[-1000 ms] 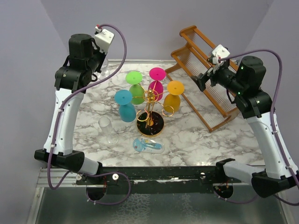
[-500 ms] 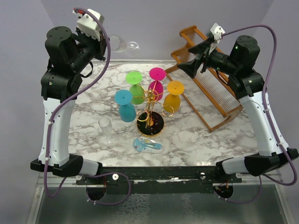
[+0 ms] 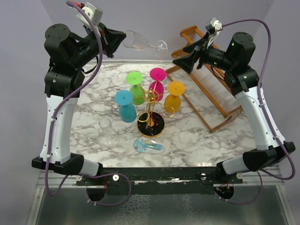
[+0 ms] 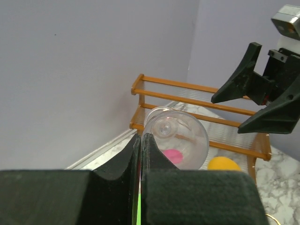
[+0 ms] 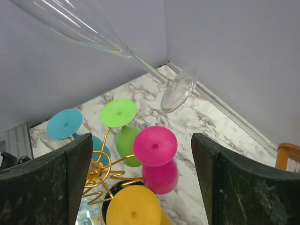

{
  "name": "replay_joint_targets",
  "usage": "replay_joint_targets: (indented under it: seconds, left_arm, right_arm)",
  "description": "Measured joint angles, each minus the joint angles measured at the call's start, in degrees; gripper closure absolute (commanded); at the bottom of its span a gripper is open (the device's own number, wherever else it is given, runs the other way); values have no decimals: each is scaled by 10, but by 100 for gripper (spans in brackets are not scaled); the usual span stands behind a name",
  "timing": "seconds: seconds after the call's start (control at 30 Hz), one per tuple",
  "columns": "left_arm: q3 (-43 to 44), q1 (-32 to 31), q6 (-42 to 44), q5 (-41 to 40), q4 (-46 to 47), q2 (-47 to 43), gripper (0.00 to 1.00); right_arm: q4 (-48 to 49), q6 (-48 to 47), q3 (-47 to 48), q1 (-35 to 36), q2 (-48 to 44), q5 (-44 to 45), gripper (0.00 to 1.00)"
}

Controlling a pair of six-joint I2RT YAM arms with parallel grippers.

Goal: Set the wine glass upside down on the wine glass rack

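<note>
A clear wine glass [image 3: 140, 42] hangs level in the air above the table's far edge, with its foot [image 3: 161, 47] pointing right. My left gripper [image 3: 119, 40] is shut on its bowl; the left wrist view shows the glass [image 4: 180, 136] end-on past my closed fingers [image 4: 154, 154]. My right gripper [image 3: 181, 61] is open, just right of the foot and apart from it. In the right wrist view the stem and foot [image 5: 179, 90] hang above the open gripper [image 5: 140, 140]. The gold wire rack [image 3: 151, 112] stands mid-table holding teal, green, pink and yellow glasses upside down.
A wooden slatted rack [image 3: 211, 89] stands at the back right, under my right arm. A second clear glass [image 3: 108, 130] stands upright left of the gold rack's black base [image 3: 151, 126]. A clear flat pack with a blue thing inside lies in front of it.
My left arm has lifted the clear glass off the back-left area and swung it right, tipping it level. My right gripper has risen and moved left toward the glass's foot.
</note>
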Motion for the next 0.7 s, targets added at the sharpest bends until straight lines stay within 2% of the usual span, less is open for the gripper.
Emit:
replay_joint_targets:
  seconds: [0.2,0.7]
  left_arm:
    - [-19,0,-38,46,27,0,100]
    - [-48,0,-82,101,66,0,100]
  right_arm:
    - [17,60,-14,0,0,4,18]
    - [56,152,-110,0,0,52,33]
